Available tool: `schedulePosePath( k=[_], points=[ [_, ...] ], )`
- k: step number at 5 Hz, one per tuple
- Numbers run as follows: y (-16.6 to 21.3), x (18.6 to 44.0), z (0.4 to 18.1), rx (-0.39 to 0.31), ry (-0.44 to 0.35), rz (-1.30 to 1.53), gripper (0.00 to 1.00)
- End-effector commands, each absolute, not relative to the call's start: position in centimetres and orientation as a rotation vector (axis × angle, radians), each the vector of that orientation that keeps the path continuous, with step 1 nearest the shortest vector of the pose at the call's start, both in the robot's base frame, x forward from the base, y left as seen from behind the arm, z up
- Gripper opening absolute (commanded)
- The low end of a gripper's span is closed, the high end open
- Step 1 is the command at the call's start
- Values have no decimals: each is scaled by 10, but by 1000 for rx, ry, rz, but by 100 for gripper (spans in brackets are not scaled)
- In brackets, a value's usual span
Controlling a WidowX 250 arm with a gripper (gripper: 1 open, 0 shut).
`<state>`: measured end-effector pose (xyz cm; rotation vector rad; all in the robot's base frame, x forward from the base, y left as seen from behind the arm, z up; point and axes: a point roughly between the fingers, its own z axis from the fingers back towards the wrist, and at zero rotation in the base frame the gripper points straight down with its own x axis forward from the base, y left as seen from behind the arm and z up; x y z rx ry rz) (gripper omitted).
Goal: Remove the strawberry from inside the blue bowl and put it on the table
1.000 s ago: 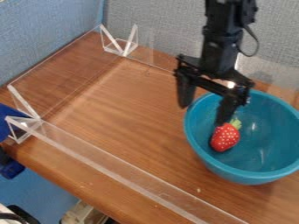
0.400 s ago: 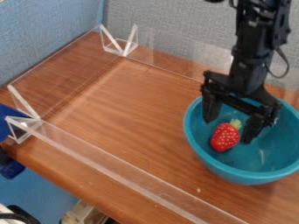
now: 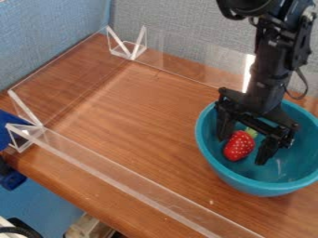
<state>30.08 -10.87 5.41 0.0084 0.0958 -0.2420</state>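
Open claw point(image 3: 251, 144) astride strawberry point(image 3: 240, 144) in bowl point(image 3: 224, 170)

A small red strawberry point(image 3: 240, 145) with a green leafy top lies inside the large glossy teal-blue bowl point(image 3: 221, 166), which stands near the right end of the reddish-brown wood-grain table point(image 3: 125, 112).

The strawberry point(image 3: 241, 146) was seen in the blue bowl point(image 3: 258, 177), placed at the right on the table point(image 3: 137, 112).

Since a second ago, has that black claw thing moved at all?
Yes. The gripper shifted right and down into the blue bowl, its open fingers now straddling the strawberry.
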Motion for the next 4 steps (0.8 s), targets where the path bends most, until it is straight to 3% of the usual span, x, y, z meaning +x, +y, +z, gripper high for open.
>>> schedulePosePath(
  k=[1, 3, 4],
  points=[
    [-113, 309, 64, 6, 54, -247, 100],
    [-113, 315, 61, 18, 51, -237, 100],
    [-113, 318, 59, 22, 50, -231, 0]
  ],
)
